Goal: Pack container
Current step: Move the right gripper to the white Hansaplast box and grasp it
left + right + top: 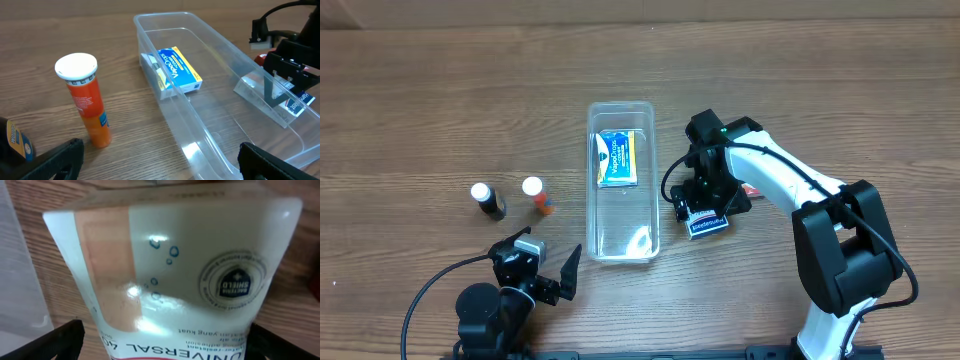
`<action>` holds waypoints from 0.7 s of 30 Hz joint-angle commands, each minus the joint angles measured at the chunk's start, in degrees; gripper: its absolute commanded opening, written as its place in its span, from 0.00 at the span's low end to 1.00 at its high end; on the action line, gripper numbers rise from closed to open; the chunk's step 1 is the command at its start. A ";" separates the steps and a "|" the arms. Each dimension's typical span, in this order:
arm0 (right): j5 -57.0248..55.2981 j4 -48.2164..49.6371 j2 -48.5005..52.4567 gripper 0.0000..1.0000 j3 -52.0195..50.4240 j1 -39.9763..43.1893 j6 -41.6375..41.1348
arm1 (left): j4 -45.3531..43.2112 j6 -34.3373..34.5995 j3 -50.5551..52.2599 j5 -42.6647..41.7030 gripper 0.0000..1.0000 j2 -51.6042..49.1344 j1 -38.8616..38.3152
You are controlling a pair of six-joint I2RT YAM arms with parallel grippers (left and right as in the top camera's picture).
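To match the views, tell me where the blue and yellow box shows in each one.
Overhead: blue and yellow box in the far end of the clear bin.
Left wrist: upper middle, inside the clear bin.
Right wrist: not in view.
Shared landmark: the clear bin, overhead and left wrist.

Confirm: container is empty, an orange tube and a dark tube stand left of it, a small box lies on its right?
Not empty. The overhead view shows the container holding a blue and yellow box at its far end. The orange tube and the dark tube do stand left of it, and a small box lies on its right.
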State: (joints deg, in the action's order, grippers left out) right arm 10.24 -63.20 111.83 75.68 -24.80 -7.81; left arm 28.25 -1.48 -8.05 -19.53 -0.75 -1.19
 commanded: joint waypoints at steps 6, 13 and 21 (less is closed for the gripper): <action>-10.78 2.93 -0.70 0.79 -0.35 -0.33 -10.58 | 0.00 0.20 0.09 -0.42 1.00 0.44 -0.35; -14.91 2.43 -0.74 0.70 -0.15 -0.33 -13.77 | 0.00 0.17 0.09 -0.42 1.00 0.44 -0.35; -14.93 -5.81 -5.22 0.63 8.59 -0.33 -13.92 | 0.00 0.17 0.09 -0.42 1.00 0.44 -0.35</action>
State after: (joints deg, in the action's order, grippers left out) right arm -3.16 -66.70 111.70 77.76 -24.91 -20.86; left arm 28.23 -1.48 -8.05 -19.53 -0.75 -1.21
